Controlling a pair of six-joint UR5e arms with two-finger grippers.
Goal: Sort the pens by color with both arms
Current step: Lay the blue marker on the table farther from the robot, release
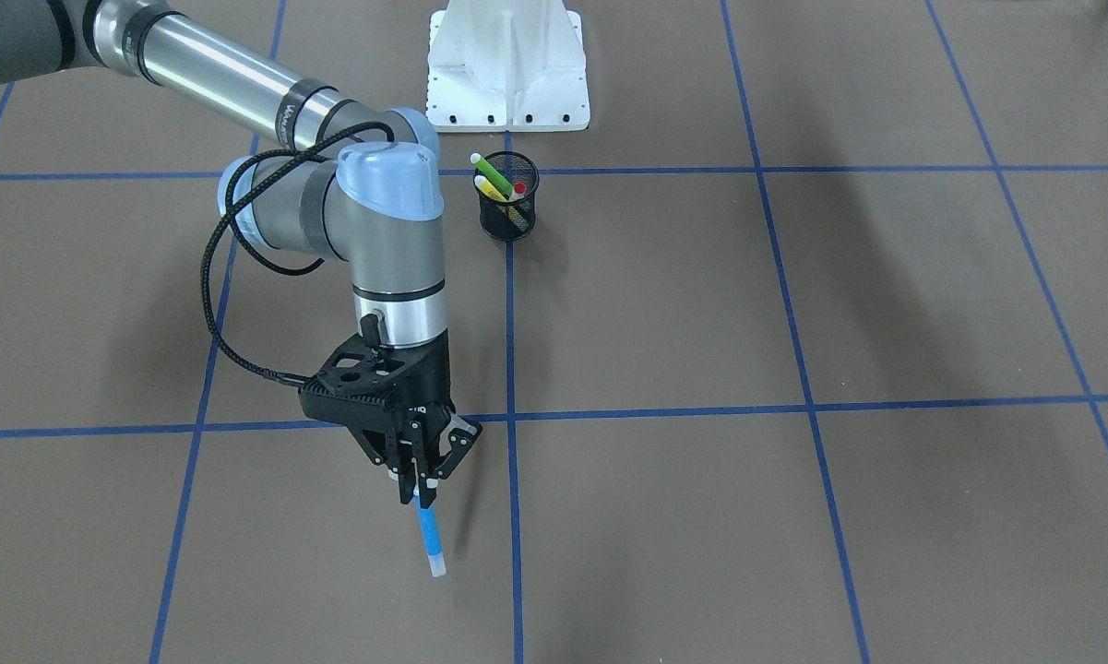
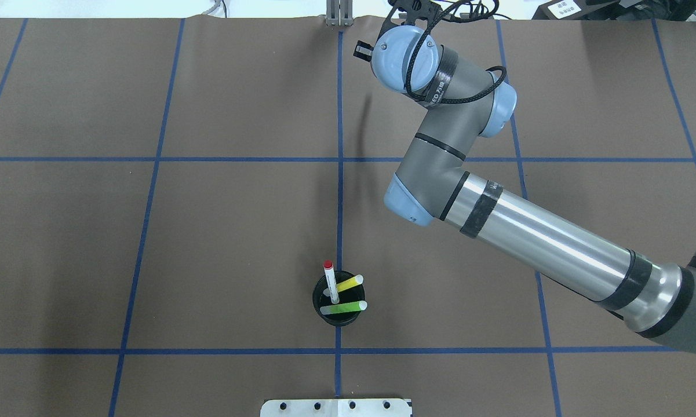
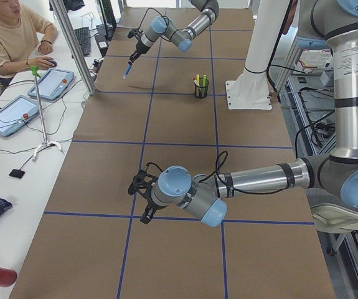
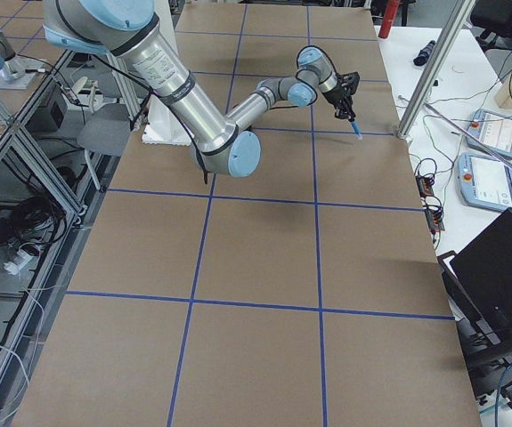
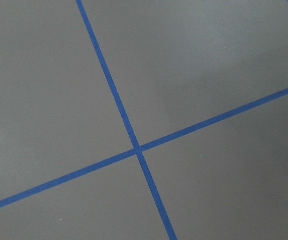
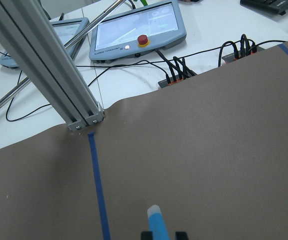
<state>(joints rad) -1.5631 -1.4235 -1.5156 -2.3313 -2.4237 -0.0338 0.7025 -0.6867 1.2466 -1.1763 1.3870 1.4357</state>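
Blue pen — above brown, blue-taped table.

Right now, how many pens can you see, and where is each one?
4. The blue pen is held in the right gripper. The green highlighter, yellow highlighter and red-capped white pen stand in the black mesh cup, whose inside is partly hidden.

Far right gripper apparently holds the blue pen above the table

light: bright, even | shadows: soft, blurred on brown table | glare: streak on right arm | focus: sharp
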